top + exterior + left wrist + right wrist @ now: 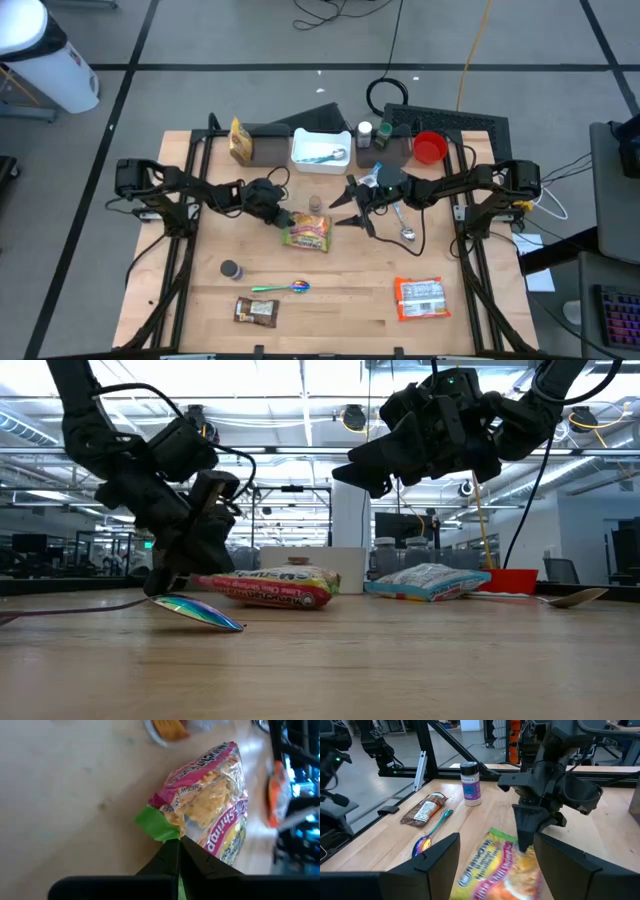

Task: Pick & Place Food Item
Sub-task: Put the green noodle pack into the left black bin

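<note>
The food item is a pink, yellow and green noodle packet (pixel 307 232) lying mid-table; it also shows as the packet (pixel 210 805) in the left wrist view. My left gripper (pixel 283 220) is at its left end, shut on it. My right gripper (pixel 350 212) hangs open above the table just right of the packet and holds nothing. In the right wrist view its two fingers stand wide apart over the packet (pixel 502 870), facing my left gripper (pixel 525 845). My left gripper pinches the packet's green sealed end (pixel 159 826) between its two fingertips, at that edge only. The fingers slant down at it from the table's left. The rest of the packet (pixel 285 588) lies on the table.
An iridescent spoon (pixel 285 288), a brown snack bar (pixel 255 311) and a small jar with a dark lid (pixel 231 269) lie near the front. An orange packet (pixel 420 298) is at the front right and a metal spoon (pixel 405 225) at the right. A white tray (pixel 320 148) and a red bowl (pixel 430 148) stand at the back.
</note>
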